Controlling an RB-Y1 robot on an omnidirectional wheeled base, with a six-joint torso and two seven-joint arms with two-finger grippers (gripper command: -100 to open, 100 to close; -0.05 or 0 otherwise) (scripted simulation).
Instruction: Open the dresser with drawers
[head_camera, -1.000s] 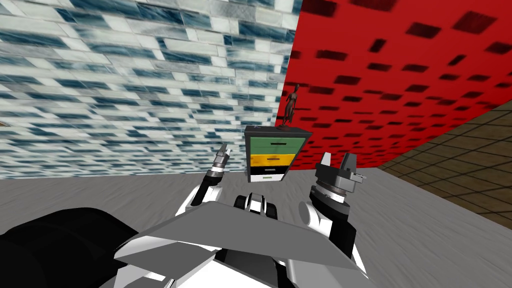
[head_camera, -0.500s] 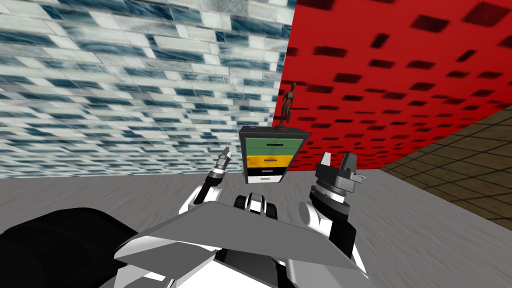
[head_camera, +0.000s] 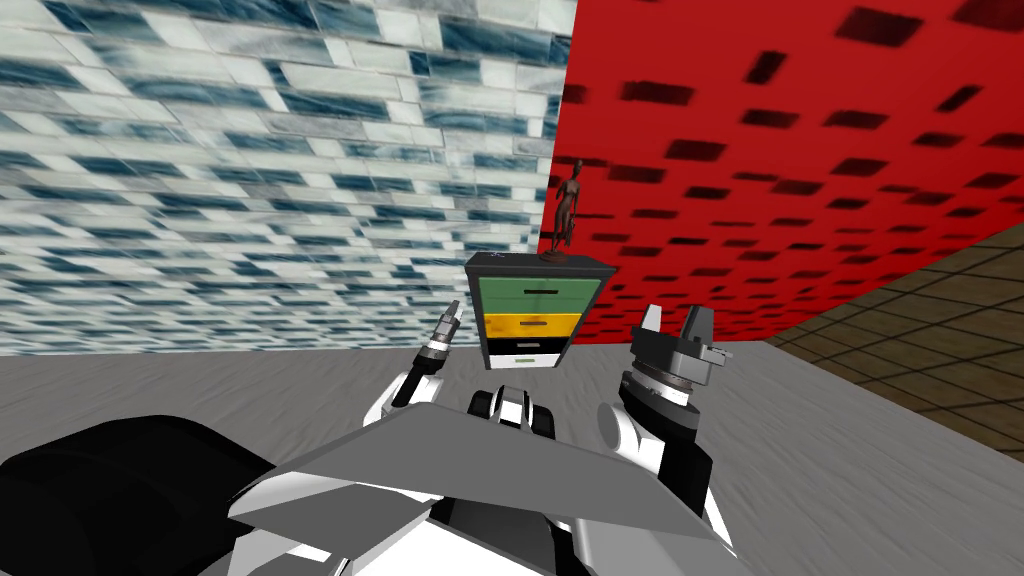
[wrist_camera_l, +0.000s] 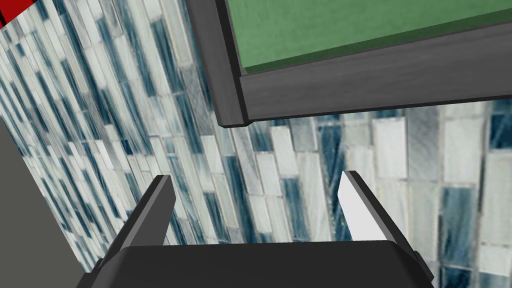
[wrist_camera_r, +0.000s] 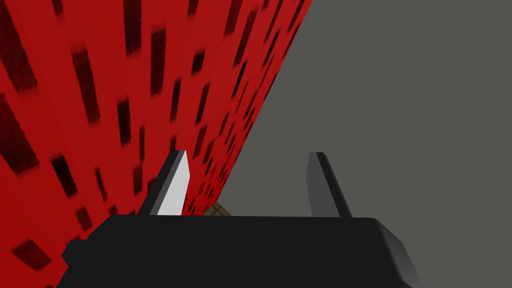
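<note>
blue-tiled wall meets red wall | dresser (head_camera: 535, 315) in that corner, figurine (head_camera: 565, 215) atop it | left gripper (head_camera: 449, 316) near the dresser, right gripper (head_camera: 676, 322) farther off; both spread, empty | looks rigid, heavy; drawers likely slide: pinch the green drawer's handle (head_camera: 541, 291)

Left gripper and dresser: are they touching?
Apart. The left wrist view shows tiled wall between the open left gripper and the dresser frame's corner.

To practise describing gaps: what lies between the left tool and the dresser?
Nothing: the left wrist view shows a bare stretch from the left tool to the dresser, tiled wall behind.
</note>
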